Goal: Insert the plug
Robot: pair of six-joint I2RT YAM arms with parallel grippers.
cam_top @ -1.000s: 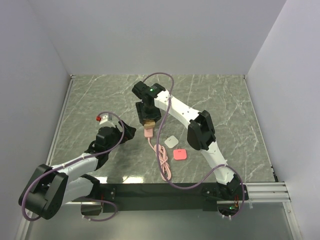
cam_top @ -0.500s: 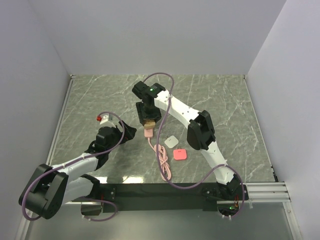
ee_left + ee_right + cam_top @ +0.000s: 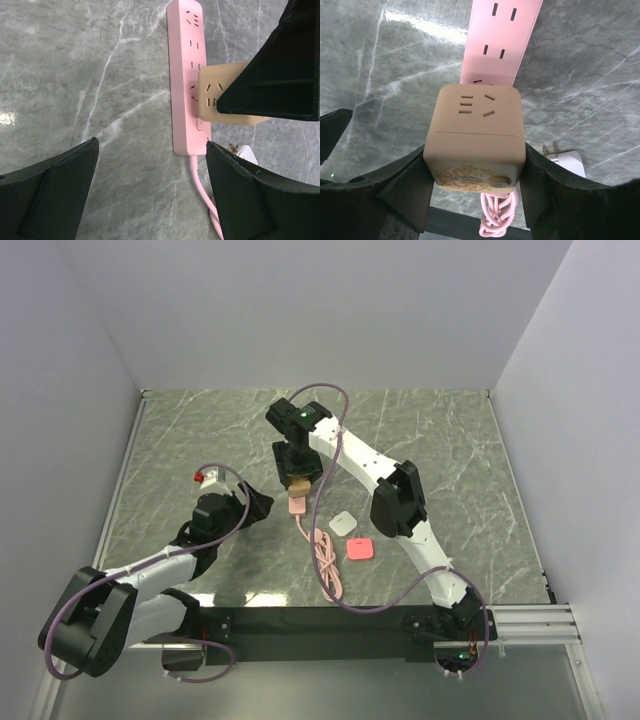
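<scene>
The plug (image 3: 361, 549), a flat coral-pink square, lies on the marble table right of the cord and apart from both grippers; neither wrist view shows it. My right gripper (image 3: 297, 478) (image 3: 475, 170) is shut on the tan cube (image 3: 297, 483) (image 3: 475, 135) (image 3: 220, 100), one finger on each side. The cube sits over the cord end of the pale-pink power strip (image 3: 297, 504) (image 3: 189, 75) (image 3: 500, 40). My left gripper (image 3: 255, 505) (image 3: 151, 150) stands open just left of the strip, with nothing between its fingers.
A small white adapter (image 3: 344, 523) (image 3: 245, 151) (image 3: 568, 162) with metal prongs lies between the strip and the plug. The strip's pink cord (image 3: 326, 565) (image 3: 497, 215) runs in loops toward the near edge. A red-and-white piece (image 3: 205, 477) shows by the left arm. White walls enclose the table.
The right arm has barely moved, the tan cube still in its grip over the strip. The left arm has not moved.
</scene>
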